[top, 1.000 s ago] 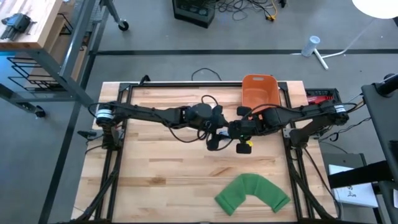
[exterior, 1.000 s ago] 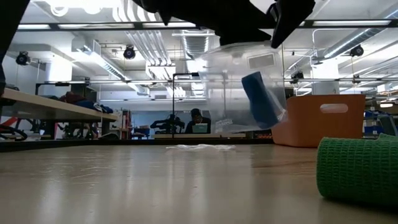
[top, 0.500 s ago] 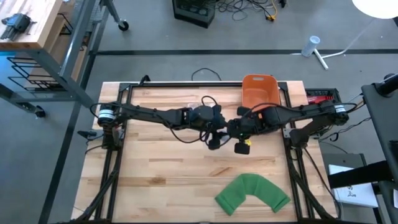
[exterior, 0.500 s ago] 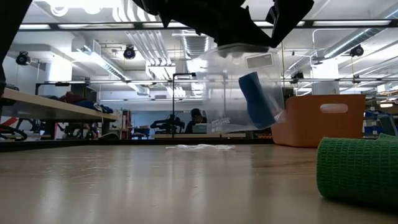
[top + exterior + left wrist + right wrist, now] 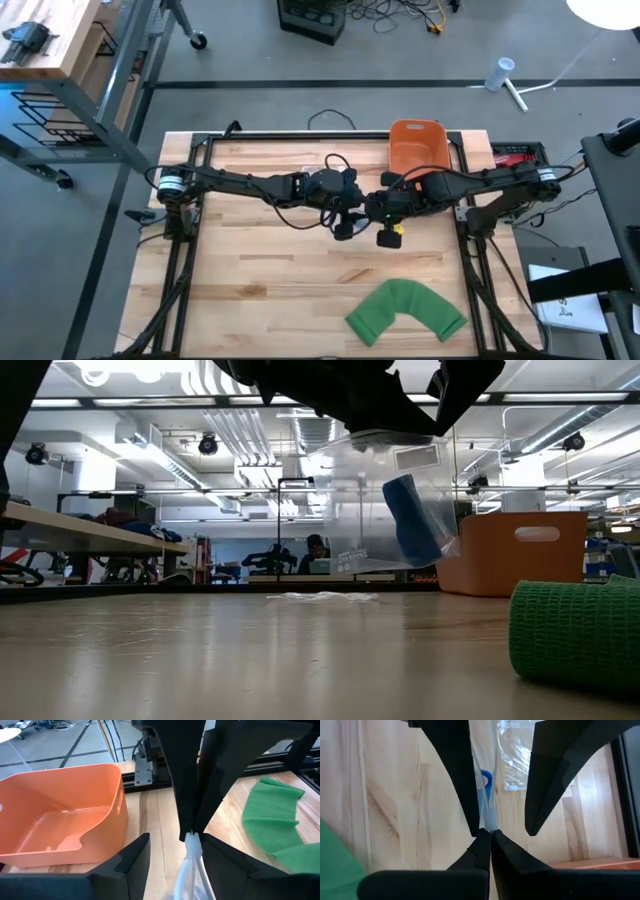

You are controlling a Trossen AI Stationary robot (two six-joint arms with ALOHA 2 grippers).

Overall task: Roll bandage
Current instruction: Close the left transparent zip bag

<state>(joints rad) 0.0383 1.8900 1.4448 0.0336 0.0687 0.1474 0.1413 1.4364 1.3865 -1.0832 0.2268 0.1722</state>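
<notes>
Arms: both reach in to the middle of my worktop point(image 5: 250, 270), wrists nearly meeting above the boards.
Right hand point(image 5: 486, 836): pinched shut on the top edge of a clear plastic bag point(image 5: 375, 510), fingertips meeting on the film.
Left hand point(image 5: 192, 847): fingers part-way apart, one on each side of that same bag edge; I cannot tell whether they press it.
Bag: hangs below the two hands, clear of the boards in the low view, with a blue roll point(image 5: 412, 520) tilted inside it.
Green bandage point(image 5: 405, 311): lies bent on the near right part of the worktop, well apart from both hands, not rolled up.
Orange bin point(image 5: 417, 145): sits at the far edge, just behind my right arm, open side up, nothing visible inside from the left wrist view.
In the way: only the two hands crowd each other; a crumpled bit of clear film point(image 5: 318, 596) lies on the boards farther back.
Open room: near left half of the boards bare; black frame rails run along both sides.
Beyond: a person point(image 5: 318, 553) seated in the room behind.
</notes>
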